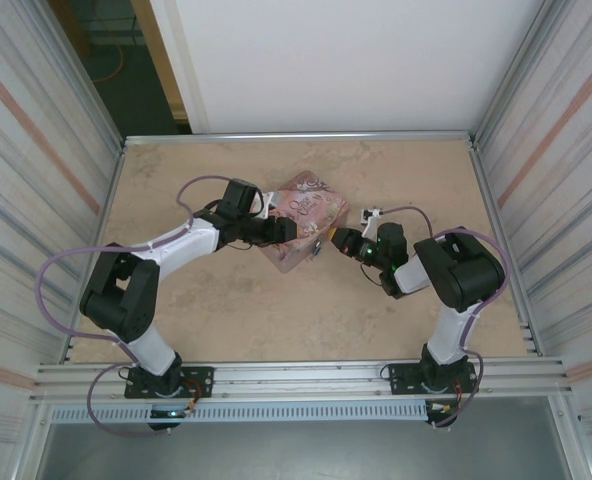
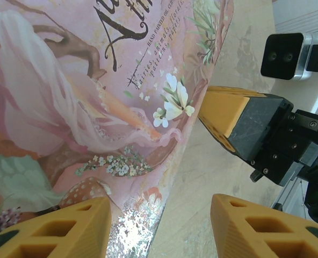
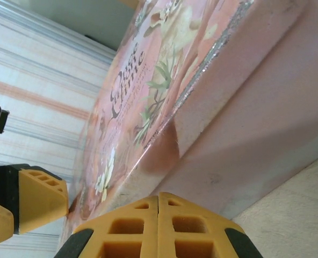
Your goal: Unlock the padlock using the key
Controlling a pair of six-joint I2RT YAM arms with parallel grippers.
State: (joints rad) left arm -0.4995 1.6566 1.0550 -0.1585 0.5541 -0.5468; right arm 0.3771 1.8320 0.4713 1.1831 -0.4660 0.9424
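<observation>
The padlock and the key are hidden in these views. A pink illustrated tin (image 1: 306,215) lies mid-table, seen close up in the left wrist view (image 2: 94,91) and the right wrist view (image 3: 239,91). My left gripper (image 1: 288,232) reaches over the tin from the left. It is open (image 2: 161,231), one finger above the lid and the other above the bare table, with the tin's edge between them. My right gripper (image 1: 338,240) is shut (image 3: 158,199), its tips pressed together with nothing visible between them. It points at the tin's side wall near a corner.
The tan table (image 1: 236,310) is walled by striped cloth curtains left (image 1: 36,170) and right (image 1: 556,170), with a rail (image 1: 296,375) along the near edge. The right arm's wrist camera (image 2: 285,54) shows just past the tin's edge.
</observation>
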